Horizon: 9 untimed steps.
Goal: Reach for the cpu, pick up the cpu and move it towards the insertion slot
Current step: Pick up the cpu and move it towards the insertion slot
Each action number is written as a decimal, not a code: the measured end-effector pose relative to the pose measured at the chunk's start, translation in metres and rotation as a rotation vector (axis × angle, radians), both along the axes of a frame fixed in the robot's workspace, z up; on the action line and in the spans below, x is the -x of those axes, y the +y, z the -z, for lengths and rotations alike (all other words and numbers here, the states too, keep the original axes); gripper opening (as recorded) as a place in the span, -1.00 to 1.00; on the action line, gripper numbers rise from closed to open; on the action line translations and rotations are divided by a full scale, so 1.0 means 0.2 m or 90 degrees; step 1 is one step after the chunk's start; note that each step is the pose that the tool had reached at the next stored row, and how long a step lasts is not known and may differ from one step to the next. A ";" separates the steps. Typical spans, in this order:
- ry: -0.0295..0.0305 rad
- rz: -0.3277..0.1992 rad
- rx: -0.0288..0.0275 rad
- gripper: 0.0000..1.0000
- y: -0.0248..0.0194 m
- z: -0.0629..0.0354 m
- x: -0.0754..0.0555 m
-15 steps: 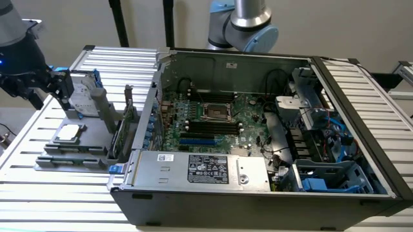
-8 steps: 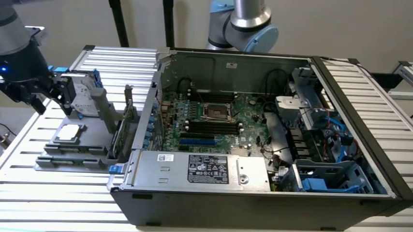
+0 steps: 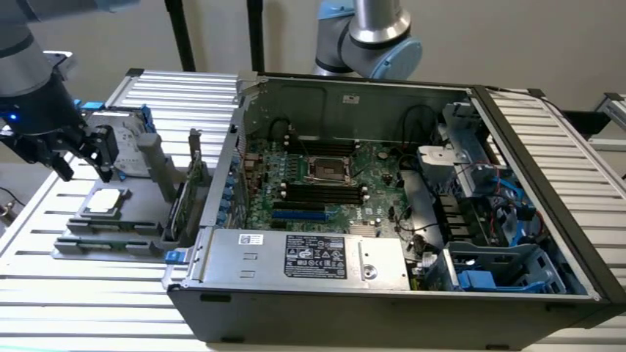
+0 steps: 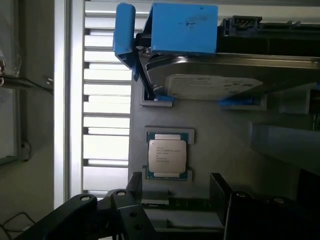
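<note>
Claw (image 3: 83, 167) is hanging wide open and holding nothing, over the grey fixture (image 3: 142, 213) at the exterior view's left of the case (image 3: 391, 308). Cpu (image 3: 105, 200) is sitting flat in its pocket on that fixture, silver top up, near the claw but not touching it. Drive (image 3: 122, 139) is standing in its blue frame just beside the cpu. Slot (image 3: 328, 167) is lying on the board inside the case, well apart from the cpu, with the case wall between them. The fixture is resting on the slatted worktop (image 3: 98, 323).

Step in hand, as I'm reading it: the reach. In the wrist view the cpu (image 4: 167, 152) is sitting roughly centred between the 2 fingers (image 4: 100, 215), so alignment is looking decent.

Doing it well:
- coming down straight
- keeping the 2 fingers outside opposite edges of the chip
- staying off the drive (image 4: 215, 85)
- gripping edges only, not the top

Risk I'm seeing: a skewed descent catching the pocket rim and tilting the chip.
</note>
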<state>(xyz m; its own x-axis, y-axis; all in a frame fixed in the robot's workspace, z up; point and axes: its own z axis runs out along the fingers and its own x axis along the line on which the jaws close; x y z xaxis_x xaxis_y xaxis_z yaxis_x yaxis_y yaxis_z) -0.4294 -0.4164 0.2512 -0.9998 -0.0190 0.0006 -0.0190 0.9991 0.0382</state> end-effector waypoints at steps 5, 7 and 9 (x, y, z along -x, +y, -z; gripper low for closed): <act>-0.0001 0.000 0.0000 0.31 -0.005 0.046 0.00; 0.0000 0.000 0.0000 0.31 -0.006 0.064 0.00; 0.0000 0.000 0.0000 0.31 -0.006 0.082 0.00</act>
<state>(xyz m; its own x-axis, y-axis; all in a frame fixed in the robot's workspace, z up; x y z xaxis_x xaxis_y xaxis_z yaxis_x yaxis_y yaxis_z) -0.4287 -0.4175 0.2347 -0.9998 -0.0190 0.0005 -0.0189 0.9991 0.0383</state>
